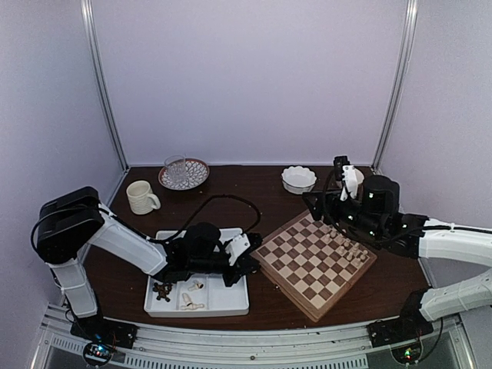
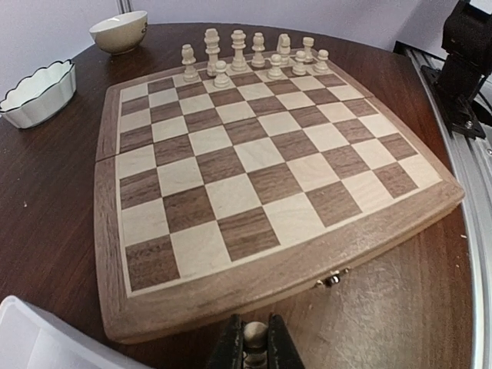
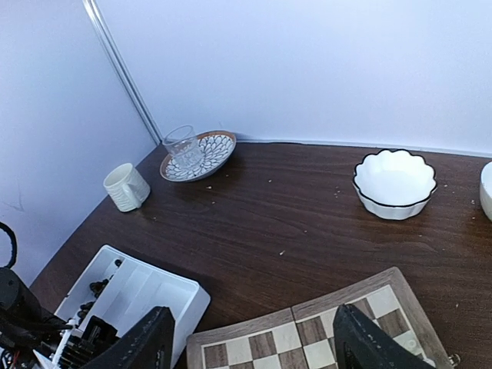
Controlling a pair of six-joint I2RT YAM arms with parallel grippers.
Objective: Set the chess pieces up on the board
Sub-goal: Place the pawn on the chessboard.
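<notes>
From where I stand, the left gripper [image 2: 255, 344] is clamped tight on a pale chessman [image 2: 255, 335] just off the board [image 2: 231, 296]. The cream pieces [image 2: 254, 54] line the opposite edge, straight ahead and nearer the right gripper [image 3: 257, 344], which hangs there wide open and empty.

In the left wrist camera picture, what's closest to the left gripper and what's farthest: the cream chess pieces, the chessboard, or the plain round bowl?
1. chessboard, its near edge right in front of the left gripper.
2. cream chess pieces, standing along the board's far edge.
3. plain round bowl, beyond the board's far left corner.
</notes>
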